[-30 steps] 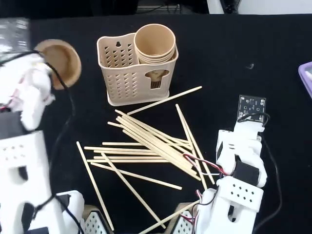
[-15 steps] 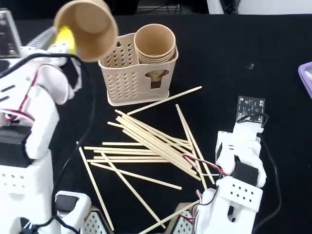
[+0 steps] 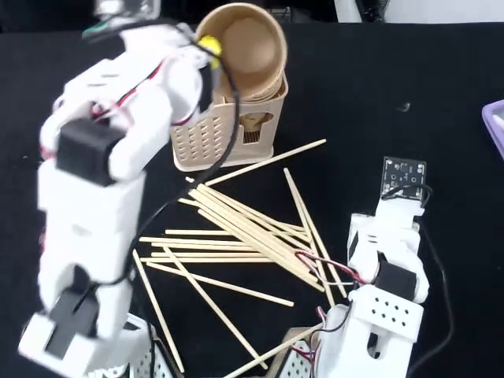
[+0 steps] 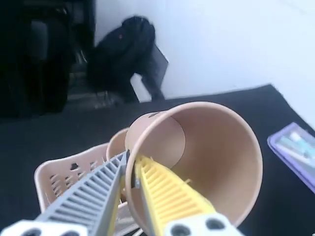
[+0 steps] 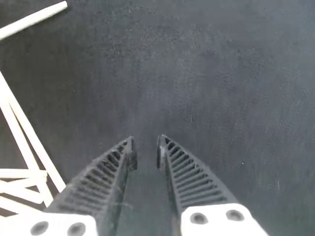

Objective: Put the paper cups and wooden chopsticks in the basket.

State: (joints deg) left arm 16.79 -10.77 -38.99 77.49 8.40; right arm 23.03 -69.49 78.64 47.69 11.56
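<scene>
Right now the left gripper (image 4: 129, 162) is pinching a paper cup (image 3: 248, 47) by its wall, with the yellow finger (image 4: 162, 189) inside the cup and the grey finger (image 4: 91, 189) pressed against the outside. The cup hangs tilted over the basket (image 3: 206, 134), its mouth turned up and partly sideways, above the compartment that holds a stack of cups (image 3: 269, 85). From where I stand I cannot tell whether the held cup touches that stack or hangs just over it. The left arm (image 3: 102, 157) stretches across to the basket from its near side.

The wooden chopsticks (image 3: 236, 228) lie scattered on the black table (image 3: 378, 87) in front of the basket, crossing one another in a loose pile. One long stick (image 3: 268, 161) angles away with its end close to the basket's foot.

Further from the basket, beyond the pile, the right arm (image 3: 386, 276) sits folded low over the table. The right gripper (image 5: 145, 147) points down at bare black cloth, its dark fingers drawn nearly together with a thin slit between the tips and nothing in it. A few chopstick ends (image 5: 19, 128) lie just beside it.

A purple tray (image 3: 494, 122) sits at the table's edge, well apart from the basket.
</scene>
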